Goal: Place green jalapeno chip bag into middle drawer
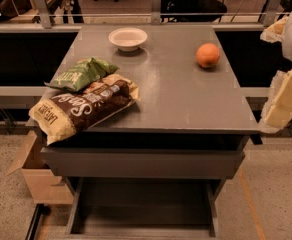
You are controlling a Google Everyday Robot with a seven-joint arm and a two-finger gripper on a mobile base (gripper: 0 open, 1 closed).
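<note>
At far left a brown cardboard box (33,171) stood on the floor. On the grey metal cabinet top (181,96), the small crinkly green jalapeno chip bag (82,74) lay touching the larger brown-and-yellow chip bag (83,109). A round white bowl (128,38) sat behind them. Below, the wide shallow grey middle drawer (143,206) stood pulled out. A round orange fruit (207,55) rested further right. The pale gripper (284,101) hung at the right edge, beside the cabinet; its grip could not be told.

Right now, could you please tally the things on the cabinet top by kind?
Chip bags: 2 (green jalapeno chip bag, brown-and-yellow chip bag)
Bowl: 1
Orange: 1
Total: 4
The gripper hangs at the view's right edge.
</note>
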